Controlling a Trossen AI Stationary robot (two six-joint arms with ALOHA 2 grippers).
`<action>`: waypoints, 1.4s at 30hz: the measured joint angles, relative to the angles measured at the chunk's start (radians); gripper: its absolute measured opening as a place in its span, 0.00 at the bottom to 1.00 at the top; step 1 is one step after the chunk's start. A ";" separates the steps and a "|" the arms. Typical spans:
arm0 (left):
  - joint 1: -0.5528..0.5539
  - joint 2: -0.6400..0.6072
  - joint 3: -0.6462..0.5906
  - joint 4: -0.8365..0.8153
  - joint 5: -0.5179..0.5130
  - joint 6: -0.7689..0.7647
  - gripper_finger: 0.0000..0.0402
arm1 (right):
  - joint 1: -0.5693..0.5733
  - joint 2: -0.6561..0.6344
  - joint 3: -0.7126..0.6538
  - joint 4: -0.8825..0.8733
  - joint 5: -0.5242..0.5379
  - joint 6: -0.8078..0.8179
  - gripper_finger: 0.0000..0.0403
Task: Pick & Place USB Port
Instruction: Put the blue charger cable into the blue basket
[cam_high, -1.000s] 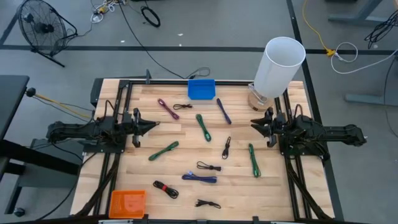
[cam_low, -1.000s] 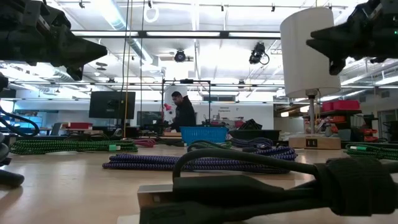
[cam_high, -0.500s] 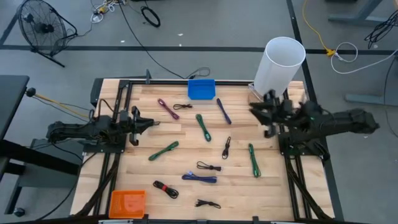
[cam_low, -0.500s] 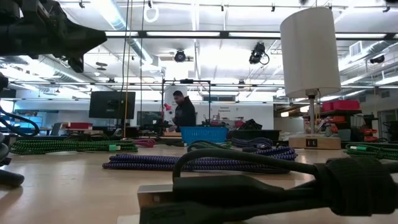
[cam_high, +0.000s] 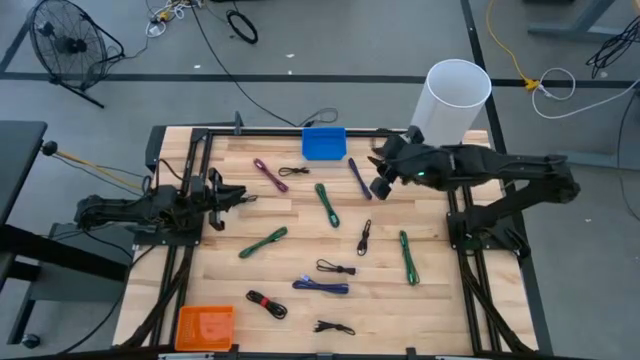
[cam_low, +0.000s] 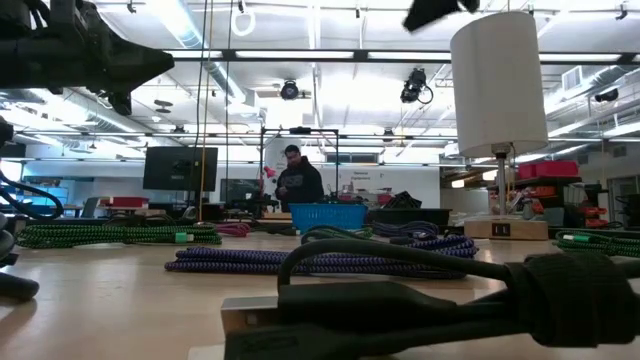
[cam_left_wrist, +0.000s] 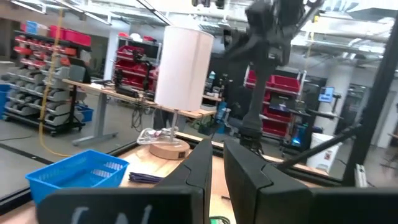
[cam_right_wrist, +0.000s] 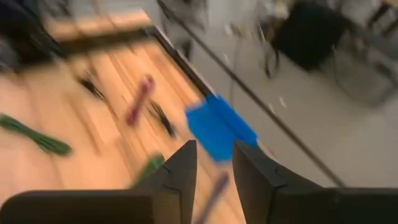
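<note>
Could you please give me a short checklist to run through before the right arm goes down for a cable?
1. Right gripper empty: ok, nothing sits between its fingers in the right wrist view.
2. Right gripper fingers apart: ok, a narrow gap shows.
3. Right gripper over a cable: ok, it hovers beside the purple cable, above the table.
4. Blue basket free to receive: ok, nothing covers it.
5. Left gripper out of the way: ok, it waits at the left edge of the table.
6. White lamp clear of the right arm: cannot tell, the arm passes close beside its shade.
</note>
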 joint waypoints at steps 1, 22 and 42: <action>0.000 0.000 0.000 0.000 -0.006 0.000 0.11 | -0.009 0.015 0.000 -0.031 -0.003 0.034 0.26; 0.000 0.000 0.000 -0.001 -0.013 -0.012 0.11 | -0.144 0.282 -0.262 0.069 -0.078 0.122 0.47; 0.000 0.000 0.000 -0.002 -0.013 -0.012 0.11 | -0.203 0.286 -0.599 0.595 -0.133 0.141 0.65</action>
